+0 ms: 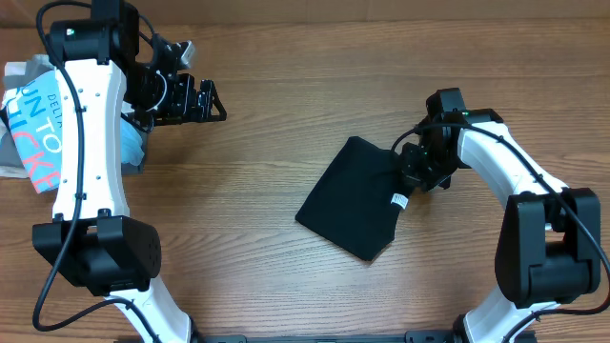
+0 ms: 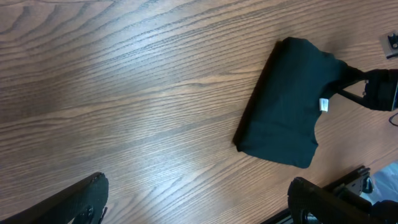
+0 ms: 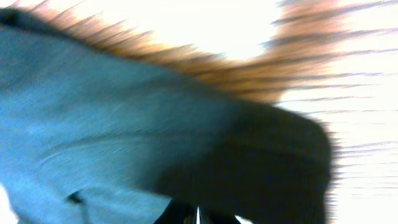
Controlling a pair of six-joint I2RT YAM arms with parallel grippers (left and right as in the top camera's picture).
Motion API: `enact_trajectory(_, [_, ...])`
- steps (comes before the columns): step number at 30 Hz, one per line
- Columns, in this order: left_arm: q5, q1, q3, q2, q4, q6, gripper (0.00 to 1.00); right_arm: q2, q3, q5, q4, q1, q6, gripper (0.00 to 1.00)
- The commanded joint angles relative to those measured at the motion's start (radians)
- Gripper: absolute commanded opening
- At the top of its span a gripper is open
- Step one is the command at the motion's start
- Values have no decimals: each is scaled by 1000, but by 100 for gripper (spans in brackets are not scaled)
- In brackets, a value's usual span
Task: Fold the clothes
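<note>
The clothes, a black T-shirt (image 1: 348, 200) folded into a compact slab, lie tilted at the table's middle, with a small white tag (image 1: 399, 200) near the right edge. My right gripper (image 1: 412, 170) is shut on the shirt's upper right corner, and the left wrist view shows the fabric (image 2: 283, 106) drawn to a point toward it. Blurred dark cloth (image 3: 124, 124) covers much of the right wrist view, with the right gripper's (image 3: 198, 218) fingertips at the bottom edge. My left gripper (image 1: 205, 100) hovers open far to the upper left, well apart from the shirt. Its fingers (image 2: 87, 199) stand wide over bare wood.
A light-blue printed T-shirt (image 1: 33, 124) lies at the table's left edge, partly under the left arm. Wooden tabletop (image 1: 257, 257) shows between the two arms and in front of the black shirt.
</note>
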Motion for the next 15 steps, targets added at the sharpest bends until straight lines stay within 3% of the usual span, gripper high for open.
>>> enact_trajectory(1, [-2, -3, -3, 10, 0, -6, 95, 1, -23, 127, 18, -19, 12, 6])
enact_trajectory(10, [-2, -3, -3, 10, 0, -6, 95, 5, -57, 126, 53, -61, 24, 6])
enact_trajectory(15, [-2, -3, -3, 10, -2, -6, 95, 5, -57, 307, 13, -65, 161, 8])
